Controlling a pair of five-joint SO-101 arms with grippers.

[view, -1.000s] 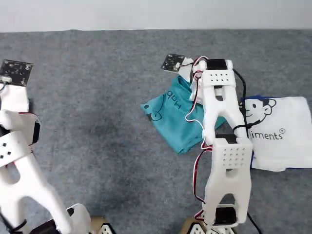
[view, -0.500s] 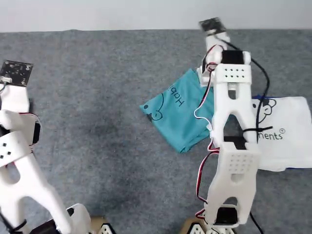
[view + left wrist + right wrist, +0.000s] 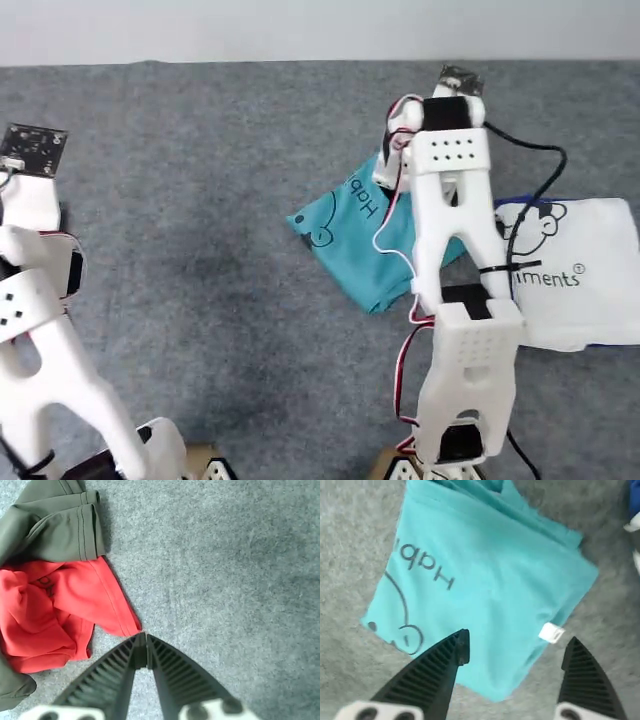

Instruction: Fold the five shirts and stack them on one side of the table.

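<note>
Right pincer (image 3: 519,640) hangs wide open just above the teal shirt (image 3: 485,590) and holds nothing. Its two black ribbed fingers (image 3: 435,670) straddle the nearest edge of the cloth. The coming move seems to turn on this. The shirt lies straight below and ahead of this pincer, so a short drop would likely put one finger on the fabric and the other just past the edge, near a small white tag (image 3: 551,632).

Seen from above, the teal shirt (image 3: 350,235) is a loosely folded, rough rectangle lying askew on the grey table (image 3: 200,170). Its long axis seems to run on a diagonal, with one corner toward the far side and one toward the arm bases. The cloth looks like soft, matte knit with a dark print, and layered folds bunch along its far edge.

A white shirt (image 3: 585,270), folded flat, lies near it on the right side. The right arm (image 3: 455,250), white plastic trailing red and black wires, crosses over the place where the two shirts come closest.

Left pincer (image 3: 145,645) is closed and empty, its tips meeting over bare, coarse, felt-like grey. It sits just beside the hem of a crumpled red shirt (image 3: 55,610), which touches a dark olive shirt (image 3: 50,525). The left arm (image 3: 40,330) is well apart from the teal shirt, so the right arm is the nearer one
</note>
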